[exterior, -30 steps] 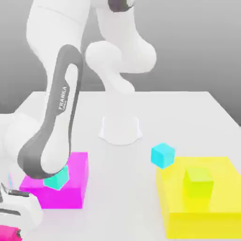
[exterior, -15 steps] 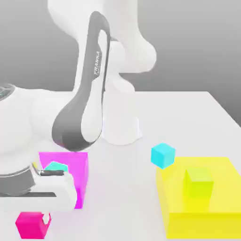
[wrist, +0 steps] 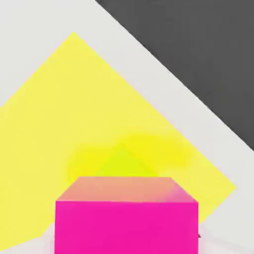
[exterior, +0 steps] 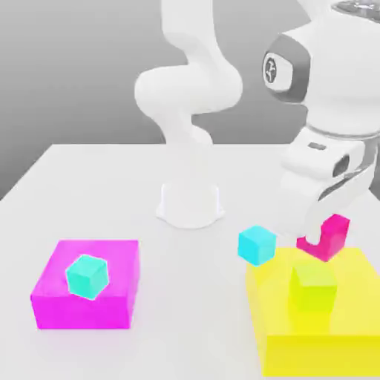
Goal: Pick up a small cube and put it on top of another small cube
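Above the yellow block, the small magenta cube is held clamped in the gripper near the lime cube, and is judged light, rigid and smooth-faced, best pinched across two opposite flat sides.

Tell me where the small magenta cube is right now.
The small magenta cube is held in the gripper, raised on the exterior view's right above the far edge of the yellow block, just beyond the lime cube and right of the cyan cube.
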Robot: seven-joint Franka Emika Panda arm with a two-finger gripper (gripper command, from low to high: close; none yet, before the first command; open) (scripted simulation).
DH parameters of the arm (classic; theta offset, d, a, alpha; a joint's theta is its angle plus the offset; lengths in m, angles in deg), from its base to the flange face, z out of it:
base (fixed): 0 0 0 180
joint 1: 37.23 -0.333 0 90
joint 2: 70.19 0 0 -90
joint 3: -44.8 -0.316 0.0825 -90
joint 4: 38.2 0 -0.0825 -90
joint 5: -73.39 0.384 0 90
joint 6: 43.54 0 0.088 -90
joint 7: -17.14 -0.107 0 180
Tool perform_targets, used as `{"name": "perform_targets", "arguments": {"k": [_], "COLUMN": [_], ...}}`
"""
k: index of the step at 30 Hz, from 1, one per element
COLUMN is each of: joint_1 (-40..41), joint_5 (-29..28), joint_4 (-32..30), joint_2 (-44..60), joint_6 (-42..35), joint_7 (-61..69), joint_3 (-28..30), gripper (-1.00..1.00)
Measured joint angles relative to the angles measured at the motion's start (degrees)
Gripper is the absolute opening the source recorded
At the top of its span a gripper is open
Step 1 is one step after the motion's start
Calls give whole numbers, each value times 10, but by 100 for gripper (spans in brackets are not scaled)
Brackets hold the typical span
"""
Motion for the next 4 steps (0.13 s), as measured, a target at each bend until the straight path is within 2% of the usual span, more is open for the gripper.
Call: {"name": "perform_targets", "arguments": {"k": [1,4], "joint_1": [-1,-1], "joint_5": [-1,-1], "joint_4": [-6,-6], "joint_2": [15,15], "joint_6": [21,21], "joint_7": [-1,-1], "joint_3": [1,1], "gripper": [100,100]}}
